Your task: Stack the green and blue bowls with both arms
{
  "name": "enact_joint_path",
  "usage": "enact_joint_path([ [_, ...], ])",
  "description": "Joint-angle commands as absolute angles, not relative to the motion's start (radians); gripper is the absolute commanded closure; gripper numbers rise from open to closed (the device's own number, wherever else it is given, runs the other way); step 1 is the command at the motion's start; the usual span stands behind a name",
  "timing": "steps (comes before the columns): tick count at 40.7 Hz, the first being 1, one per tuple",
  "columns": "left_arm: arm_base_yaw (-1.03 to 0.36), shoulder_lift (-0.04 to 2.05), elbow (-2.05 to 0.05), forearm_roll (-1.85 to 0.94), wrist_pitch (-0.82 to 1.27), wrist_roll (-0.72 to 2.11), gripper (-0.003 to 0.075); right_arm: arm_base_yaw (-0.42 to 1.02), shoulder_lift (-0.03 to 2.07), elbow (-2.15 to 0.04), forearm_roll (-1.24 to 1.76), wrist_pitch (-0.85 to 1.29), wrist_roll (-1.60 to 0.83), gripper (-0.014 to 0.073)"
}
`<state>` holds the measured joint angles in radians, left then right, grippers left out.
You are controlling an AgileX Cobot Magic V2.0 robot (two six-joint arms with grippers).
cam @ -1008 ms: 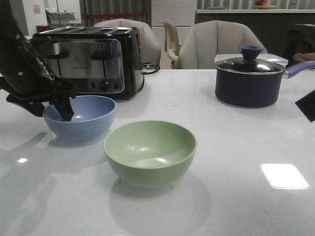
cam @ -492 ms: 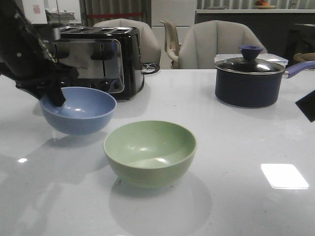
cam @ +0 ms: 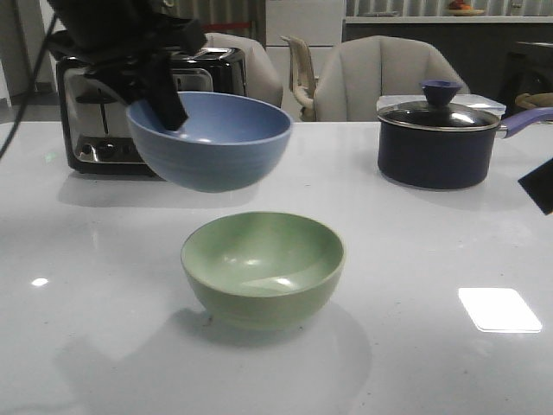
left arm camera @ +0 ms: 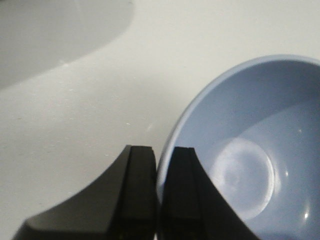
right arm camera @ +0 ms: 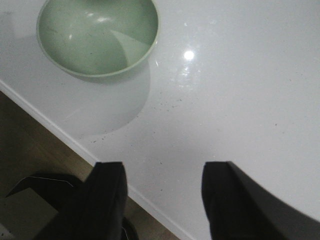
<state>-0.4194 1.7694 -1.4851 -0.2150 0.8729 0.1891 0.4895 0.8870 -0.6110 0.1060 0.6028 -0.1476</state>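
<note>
Front view: glossy white table [cam: 415,285], grey chairs [cam: 384,78] behind.

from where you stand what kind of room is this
Likely a home-style kitchen or dining area: a toaster and lidded saucepan sit on the white table, with upholstered chairs behind it.

You will find no legible text, label, brand, number or sign: none on the toaster [cam: 147,108], saucepan [cam: 439,143], or either bowl.
</note>
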Motion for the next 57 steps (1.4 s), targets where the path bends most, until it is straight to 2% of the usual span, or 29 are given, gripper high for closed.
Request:
enact_joint_path([
  [1,-0.472,1.719,-1.509,-0.236,0.847,0.192,0.0620,0.487,0.873,-0.634,0.104,0.540,-0.149,0.0130],
  [20,-0.548,1.834,-1.509,-0.260,0.850,0.192,0.0611,0.487,0.873,-0.634,0.104,0.540,-0.149,0.0130],
  [23,-0.548,1.851,-1.509,-0.260,0.837,0.192,0.0558,0.487,0.873,-0.634,0.104,0.540,-0.149,0.0130],
  [28,-0.548,1.854,-1.511,-0.260,0.861,0.192,0.0340,0.487,0.873,-0.634,0.104,0.540,-0.149,0.0130],
  [32,-0.548,1.846,-1.532,-0.253,0.893,0.196,0.0222,0.487,0.873,-0.634,0.104,0.540,-0.149,0.0130],
  [46,-0.548,1.579,-1.550,-0.251,0.925,0.236,0.0231,0.487,0.873,-0.634,0.104,0.540,-0.149,0.0130],
  [57,-0.548,1.233,-1.343,-0.197,0.876,0.236,0.0231,0.487,0.873,-0.634,0.104,0.540,-0.149,0.0130],
])
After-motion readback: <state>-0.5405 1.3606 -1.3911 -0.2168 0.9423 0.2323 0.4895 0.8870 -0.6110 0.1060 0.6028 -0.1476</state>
